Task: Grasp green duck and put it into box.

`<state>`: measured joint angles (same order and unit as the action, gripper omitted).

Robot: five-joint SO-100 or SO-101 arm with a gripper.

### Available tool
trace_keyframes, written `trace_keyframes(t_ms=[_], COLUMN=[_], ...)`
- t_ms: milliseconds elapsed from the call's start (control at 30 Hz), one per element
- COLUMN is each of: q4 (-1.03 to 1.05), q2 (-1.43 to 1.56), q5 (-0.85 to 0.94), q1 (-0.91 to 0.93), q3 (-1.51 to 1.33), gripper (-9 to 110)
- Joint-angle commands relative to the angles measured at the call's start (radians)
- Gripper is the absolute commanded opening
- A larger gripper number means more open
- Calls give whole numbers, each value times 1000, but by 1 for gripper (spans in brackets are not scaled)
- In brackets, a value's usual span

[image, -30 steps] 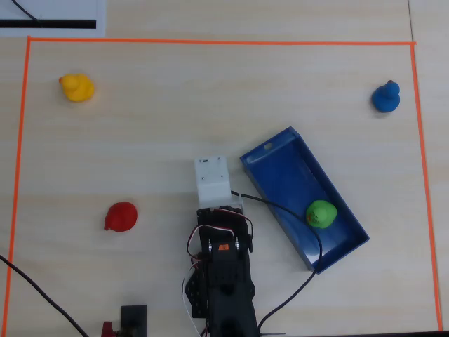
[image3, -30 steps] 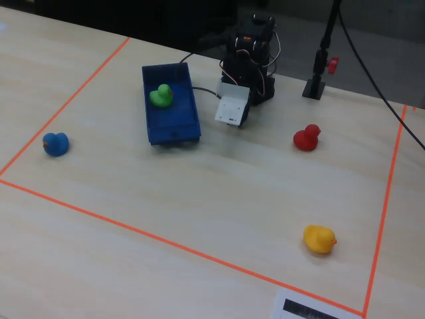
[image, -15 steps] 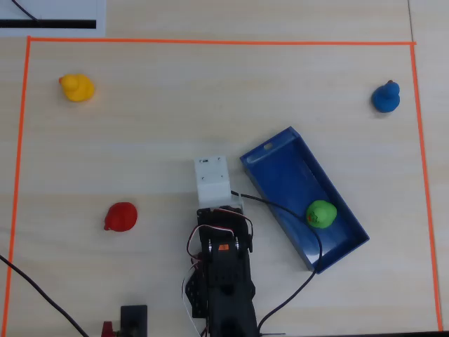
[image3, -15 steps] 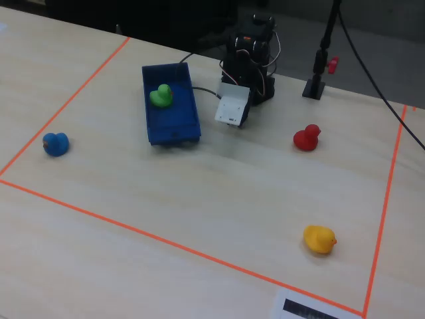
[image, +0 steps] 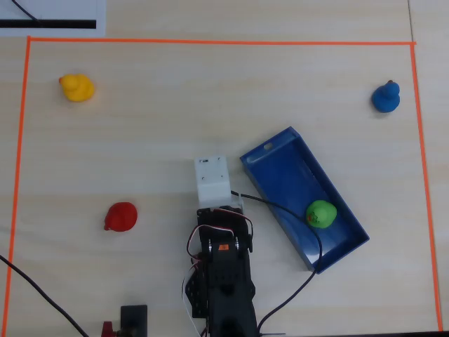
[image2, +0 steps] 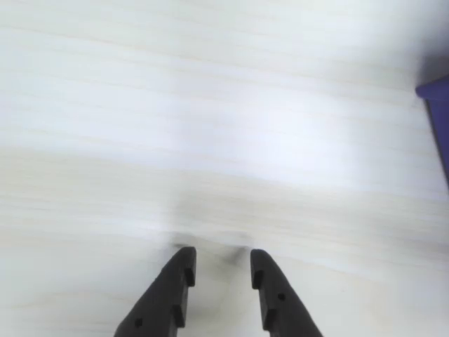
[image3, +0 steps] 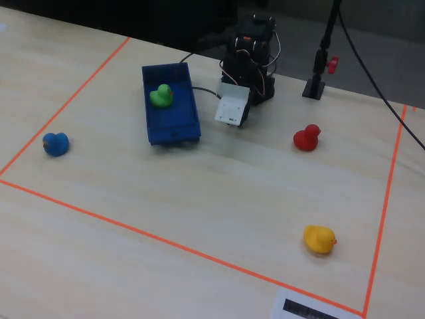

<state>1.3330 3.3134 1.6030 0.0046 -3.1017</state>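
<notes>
The green duck (image: 321, 213) (image3: 160, 96) sits inside the blue box (image: 280, 175) (image3: 174, 129), toward the box end nearer the arm's base. The arm is folded back beside the box, and its white wrist housing (image: 212, 179) (image3: 232, 109) covers the gripper in the overhead and fixed views. In the wrist view my gripper (image2: 219, 254) hangs just over bare table, its two black fingers (image2: 175, 281) apart with nothing between them. A corner of the blue box (image2: 438, 98) shows at the right edge of that view.
A red duck (image: 121, 217) (image3: 307, 137), a yellow duck (image: 76, 88) (image3: 319, 239) and a blue duck (image: 386, 97) (image3: 55, 143) stand apart on the table inside an orange tape border (image: 210, 42). A black stand (image3: 315, 86) and cables sit by the arm's base.
</notes>
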Motion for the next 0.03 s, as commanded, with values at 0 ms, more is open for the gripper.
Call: trace_keyframes(t_ms=[0], q4=[12], q2=[-2], q5=[-5], q1=[-2], q3=[-9], gripper=[8])
